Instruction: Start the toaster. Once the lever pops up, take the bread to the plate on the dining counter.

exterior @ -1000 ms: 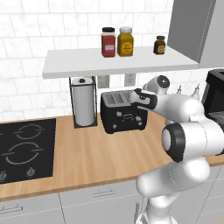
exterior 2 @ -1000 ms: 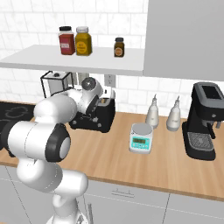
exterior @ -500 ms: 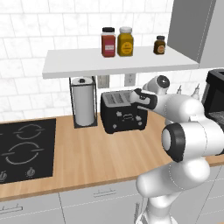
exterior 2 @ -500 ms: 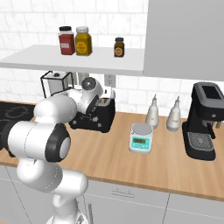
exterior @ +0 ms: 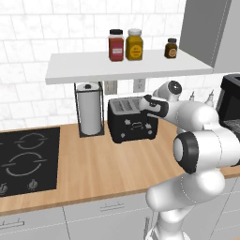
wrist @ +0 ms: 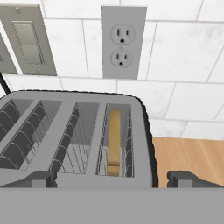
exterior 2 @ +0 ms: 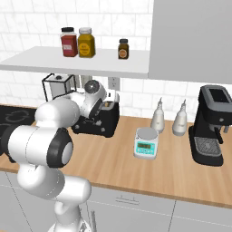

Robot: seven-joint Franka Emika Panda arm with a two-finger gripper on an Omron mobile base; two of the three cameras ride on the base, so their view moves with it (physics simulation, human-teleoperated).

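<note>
A: Hand view: bread (wrist: 114, 140) is sitting in the toaster (wrist: 78, 144)'s end slot, and we're hovering our gripper (wrist: 107, 178) spread wide over it.

B: So we've already started it; waiting for the pop next, probably.

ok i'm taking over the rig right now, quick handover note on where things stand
Gripper: open, holding nothing, poised just above the boxy black silver-topped toaster.
Bread: the flat brown slice sits down in the toaster's slot at the right of the hand view.
Toaster stands on the wooden wall counter beside the paper towel roll.
Done: arm brought to the toaster.
Left: wait for the pop, carry the bread to the plate on the dining counter.
</note>
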